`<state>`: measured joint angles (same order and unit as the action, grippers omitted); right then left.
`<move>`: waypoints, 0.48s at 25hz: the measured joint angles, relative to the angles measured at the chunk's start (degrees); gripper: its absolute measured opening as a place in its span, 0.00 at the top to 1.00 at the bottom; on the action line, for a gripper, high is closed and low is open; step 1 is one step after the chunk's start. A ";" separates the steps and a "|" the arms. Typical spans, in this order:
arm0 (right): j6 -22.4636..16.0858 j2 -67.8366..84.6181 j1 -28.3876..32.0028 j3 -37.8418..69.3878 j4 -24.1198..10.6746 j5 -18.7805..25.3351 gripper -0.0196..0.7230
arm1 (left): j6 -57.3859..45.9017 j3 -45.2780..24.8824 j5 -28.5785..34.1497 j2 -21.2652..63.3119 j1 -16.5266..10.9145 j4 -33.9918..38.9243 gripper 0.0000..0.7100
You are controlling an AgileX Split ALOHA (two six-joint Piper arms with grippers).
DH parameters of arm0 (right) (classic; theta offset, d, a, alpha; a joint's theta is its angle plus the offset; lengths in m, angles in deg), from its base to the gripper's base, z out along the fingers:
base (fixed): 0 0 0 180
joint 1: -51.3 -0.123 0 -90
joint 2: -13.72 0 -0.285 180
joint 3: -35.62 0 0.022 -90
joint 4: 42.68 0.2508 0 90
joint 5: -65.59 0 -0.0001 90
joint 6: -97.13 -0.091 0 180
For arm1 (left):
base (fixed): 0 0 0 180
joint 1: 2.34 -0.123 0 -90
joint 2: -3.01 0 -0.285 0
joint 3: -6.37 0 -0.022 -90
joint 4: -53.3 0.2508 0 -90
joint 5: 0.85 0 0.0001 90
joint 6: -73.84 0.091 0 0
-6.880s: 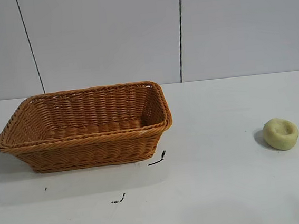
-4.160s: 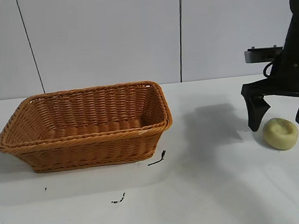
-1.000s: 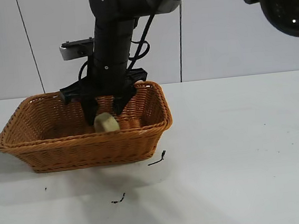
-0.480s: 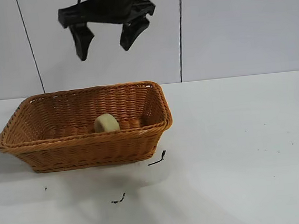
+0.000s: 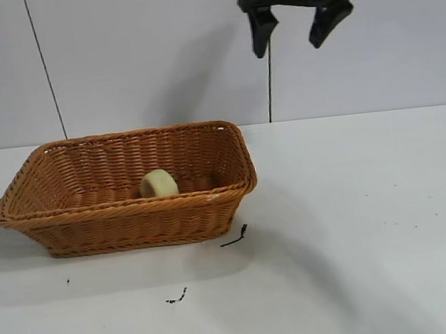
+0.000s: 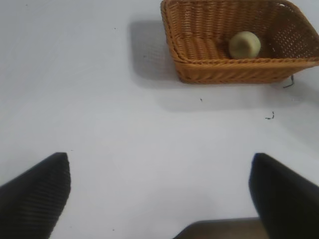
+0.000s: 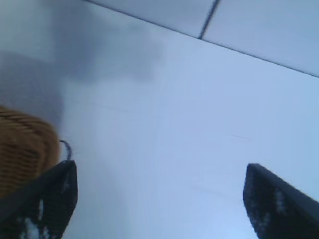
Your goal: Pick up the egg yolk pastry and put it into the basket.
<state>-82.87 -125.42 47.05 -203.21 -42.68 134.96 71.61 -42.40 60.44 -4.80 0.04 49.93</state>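
Note:
The egg yolk pastry, a small pale yellow bun, lies on its side inside the orange-brown wicker basket at the table's left. Both show far off in the left wrist view, the pastry inside the basket. My right gripper is open and empty, high above the table to the right of the basket; its wrist view shows a corner of the basket. My left gripper is open and empty, parked over bare table well away from the basket; it is out of the exterior view.
The white table stretches to the right and front of the basket. Small black marks lie on it near the basket's front corner and further forward. A panelled white wall stands behind.
The right gripper, open after leaving the pastry in the basket, has risen and swung to the right, from above the basket to high above the table's middle right. The pastry has not moved.

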 joint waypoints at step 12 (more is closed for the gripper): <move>0.47 14.61 2.24 17.50 0.00 -0.05 0.15 | 0.00 0.00 0.00 0.00 0.00 0.00 0.02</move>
<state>-82.41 -110.82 49.29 -185.72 -42.68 134.91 71.61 -42.40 60.44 -4.80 0.04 49.93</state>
